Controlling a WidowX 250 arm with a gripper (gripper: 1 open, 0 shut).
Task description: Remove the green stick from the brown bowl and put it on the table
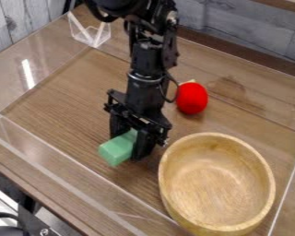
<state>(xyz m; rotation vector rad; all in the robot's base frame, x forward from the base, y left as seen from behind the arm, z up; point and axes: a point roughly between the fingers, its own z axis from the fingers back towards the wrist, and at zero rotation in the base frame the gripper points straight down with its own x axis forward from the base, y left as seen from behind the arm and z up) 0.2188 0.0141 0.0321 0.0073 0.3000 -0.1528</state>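
The mint-green stick (118, 148) is held at table level just left of the brown bowl (217, 181), outside it. My gripper (137, 140) comes down from above and is shut on the green stick's right end; only the stick's left end shows past the black fingers. Whether the stick rests on the table (76, 101) or hangs just above it I cannot tell. The light-brown wooden bowl stands at the front right with nothing inside.
A small red toy apple (191, 96) lies behind the bowl, right of the arm. Clear acrylic walls (40, 157) border the table on the left and front. Bare wood lies to the left of the gripper.
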